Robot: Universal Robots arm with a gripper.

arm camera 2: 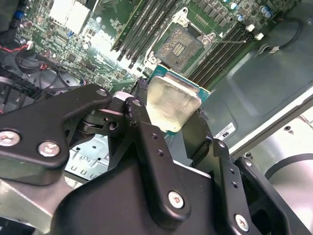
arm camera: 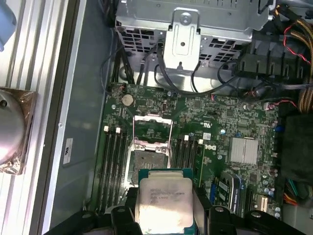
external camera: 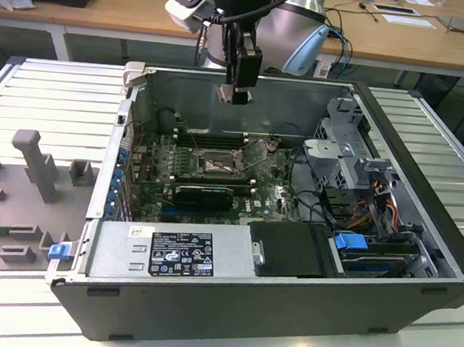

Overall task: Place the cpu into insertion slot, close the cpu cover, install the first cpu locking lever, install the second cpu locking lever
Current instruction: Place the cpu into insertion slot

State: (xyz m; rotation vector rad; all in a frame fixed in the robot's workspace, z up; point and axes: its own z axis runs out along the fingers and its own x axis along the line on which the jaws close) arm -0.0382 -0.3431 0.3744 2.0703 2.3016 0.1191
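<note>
The cpu, a pale silvery square on a green edge, sits between my gripper's black fingers, which are shut on its two sides. In the exterior view the gripper hangs with the cpu well above the open computer case, over its far wall. The insertion slot lies on the green motherboard below, its grey-gold contact field bare. The cpu cover is flipped open beside it. In the second wrist view the cpu is tilted in front of the insertion slot. A thin lever sticks out beside the socket.
Long black memory slots flank the socket. A metal drive cage and cable bundles fill the exterior view's right. A power supply lines the case's near side. A grey moulded tray lies on the exterior view's left.
</note>
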